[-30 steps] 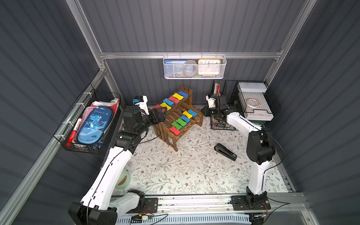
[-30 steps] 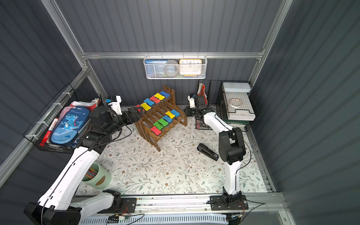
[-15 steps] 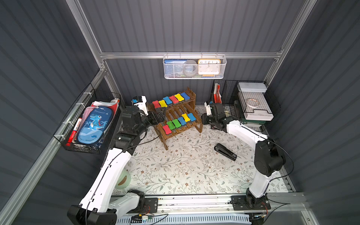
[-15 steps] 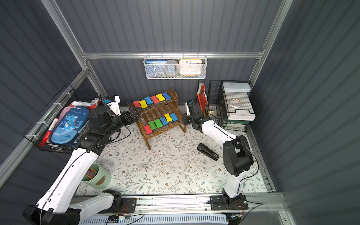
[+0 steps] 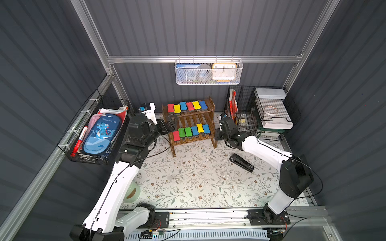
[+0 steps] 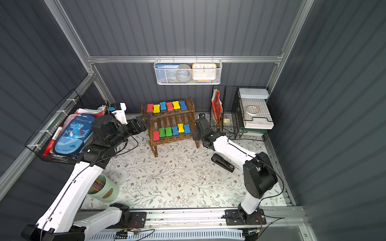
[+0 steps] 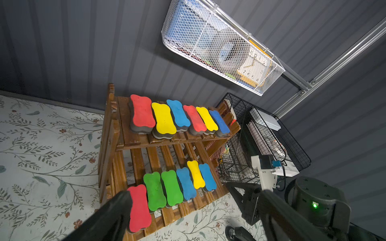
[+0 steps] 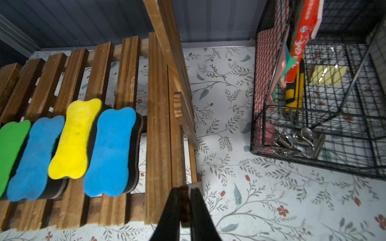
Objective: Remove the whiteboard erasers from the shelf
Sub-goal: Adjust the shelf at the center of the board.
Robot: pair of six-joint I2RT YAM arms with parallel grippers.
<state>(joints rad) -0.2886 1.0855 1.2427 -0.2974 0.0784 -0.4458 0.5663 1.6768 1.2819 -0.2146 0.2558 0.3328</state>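
In both top views, whiteboard erasers [image 5: 187,106] are sitting in two rows on the shelf [image 5: 192,120] at the counter's [image 5: 188,177] back. Left wrist view: my left hand [image 7: 192,194] is hanging wide open, empty. Right wrist view: my right hand [image 8: 184,191] is pinching the shelf's corner post.

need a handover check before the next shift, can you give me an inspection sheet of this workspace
surface: floral mat, no erasers lying on it
job's things: twelve whiteboard erasers, six per tier, all on the shelf
clutter: black stapler on the mat; green cup of pencils beside the left arm
tools: left tool open beside the lower tier's red eraser; right tool shut on the shelf's side frame
cables: black cable loops off each arm
surroundings: white mesh basket on the back wall; black wire organiser right of the shelf; side basket holding a dinosaur case
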